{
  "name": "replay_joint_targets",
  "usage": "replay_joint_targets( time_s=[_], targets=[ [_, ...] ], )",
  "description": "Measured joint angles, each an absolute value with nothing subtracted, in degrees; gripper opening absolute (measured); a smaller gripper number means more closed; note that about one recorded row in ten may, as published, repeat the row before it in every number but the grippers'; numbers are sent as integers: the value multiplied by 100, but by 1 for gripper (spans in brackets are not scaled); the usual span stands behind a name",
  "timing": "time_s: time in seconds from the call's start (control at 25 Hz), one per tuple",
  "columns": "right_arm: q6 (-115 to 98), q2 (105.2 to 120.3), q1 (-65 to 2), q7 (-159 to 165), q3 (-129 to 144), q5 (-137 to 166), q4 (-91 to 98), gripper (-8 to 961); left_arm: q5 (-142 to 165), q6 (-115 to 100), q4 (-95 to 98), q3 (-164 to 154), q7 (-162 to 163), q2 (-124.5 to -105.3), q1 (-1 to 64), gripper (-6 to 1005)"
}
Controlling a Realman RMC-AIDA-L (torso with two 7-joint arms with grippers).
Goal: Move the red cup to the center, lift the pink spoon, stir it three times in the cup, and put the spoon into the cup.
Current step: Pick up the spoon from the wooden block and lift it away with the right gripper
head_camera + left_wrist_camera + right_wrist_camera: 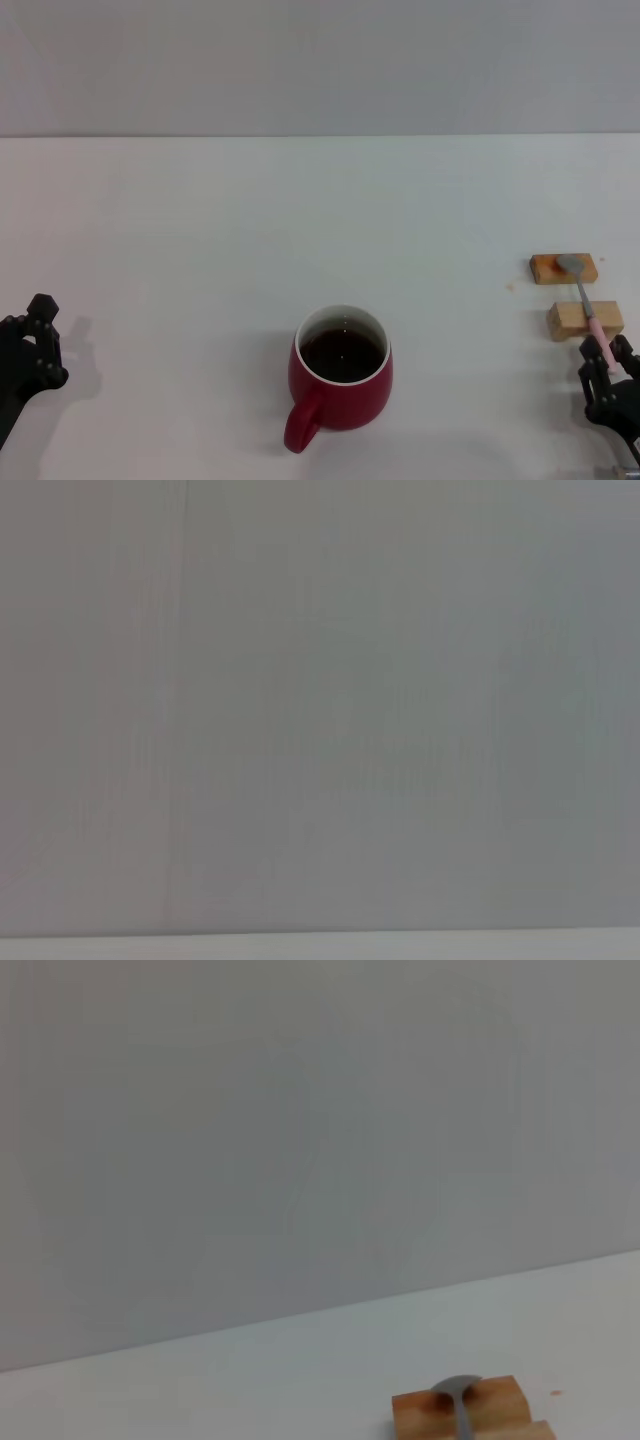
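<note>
Now the right gripper sits at the spoon handle's near end, fingers open around it, spoon bridging two blocks. Close low and square, I'd say. Cup waits centre on the tabletop; left gripper idle, shut.

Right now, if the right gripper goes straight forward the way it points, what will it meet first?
Probably the pink spoon: the right gripper sits at its handle end, the spoon resting across two wooden blocks just ahead. Whether it already touches is unclear.
</note>
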State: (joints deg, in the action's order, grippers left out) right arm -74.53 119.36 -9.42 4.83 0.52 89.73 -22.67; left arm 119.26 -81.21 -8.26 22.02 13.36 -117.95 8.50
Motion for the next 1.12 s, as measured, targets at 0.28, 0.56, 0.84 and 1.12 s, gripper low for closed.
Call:
replay_joint_targets(
  time_s=[0.28, 0.56, 0.84, 1.12],
  targets=[
    [-7453, 11928, -947, 483, 66, 8974, -2277, 329, 11926, -8128, -826, 2197, 1336, -11795, 832, -1],
    [-7456, 11932, -932, 479, 60, 8978, -2279, 287, 11927, -8130, -826, 2197, 1336, -11795, 812, -1],
    [-7435, 11935, -942, 451, 49, 8973, -2252, 123, 11926, -8137, -826, 2197, 1336, -11795, 792, -1],
    [-7468, 11942, -941, 408, 47, 8973, -2250, 67, 11926, -8146, -826, 2197, 1336, -11795, 796, -1]
  ],
)
